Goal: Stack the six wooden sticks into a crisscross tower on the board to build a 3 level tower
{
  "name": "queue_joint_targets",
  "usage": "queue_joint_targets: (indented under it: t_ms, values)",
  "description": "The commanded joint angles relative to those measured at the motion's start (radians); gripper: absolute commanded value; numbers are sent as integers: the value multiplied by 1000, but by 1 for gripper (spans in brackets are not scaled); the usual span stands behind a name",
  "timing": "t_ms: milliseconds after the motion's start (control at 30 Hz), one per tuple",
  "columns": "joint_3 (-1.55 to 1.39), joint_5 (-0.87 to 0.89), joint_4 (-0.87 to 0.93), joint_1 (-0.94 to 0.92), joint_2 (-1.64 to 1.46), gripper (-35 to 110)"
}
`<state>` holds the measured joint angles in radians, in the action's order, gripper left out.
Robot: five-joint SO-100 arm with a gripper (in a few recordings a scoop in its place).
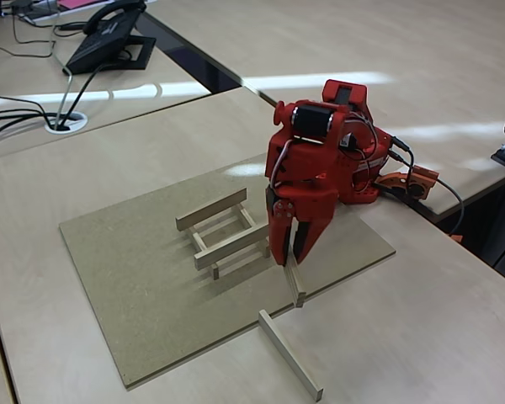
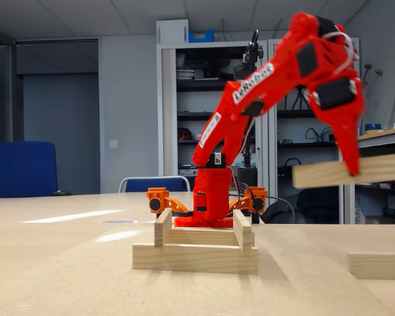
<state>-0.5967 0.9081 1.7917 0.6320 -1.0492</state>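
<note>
four sticks make up the tower so far, two levels of it on the board: in the fixed view from above, a lower pair runs one way and an upper pair crosses it, the upper near stick lying just beside the gripper. the low fixed view shows the same stack end on, with a long stick across the front at the bottom and the cut ends of two sticks standing on it.

the red arm bends down over the board's right part, its gripper pointing at the surface. the fingers are closed on a fifth stick, which hangs below them over the board's near right edge (in the view from above it looks steeply foreshortened, so its tilt there is hard to judge). in the low fixed view that held stick sits roughly level, clamped by the gripper and clearly above the height of the tower, off to its right.

the sixth stick lies flat on the paler desk off the board's near edge, apart from the tower; in the low view its end shows at the right edge.

a desk phone and some cables rest on the far desk at top left.
</note>
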Motion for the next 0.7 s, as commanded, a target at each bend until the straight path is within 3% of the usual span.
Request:
queue_joint_targets:
  t_ms: [0, 333, 667]
  values:
    - [-189, -124, -3, -52, -202, 0]
    - [-360, -657, 21, -339, -287, 0]
    - [-305, -876, 25, -517, -178, 0]
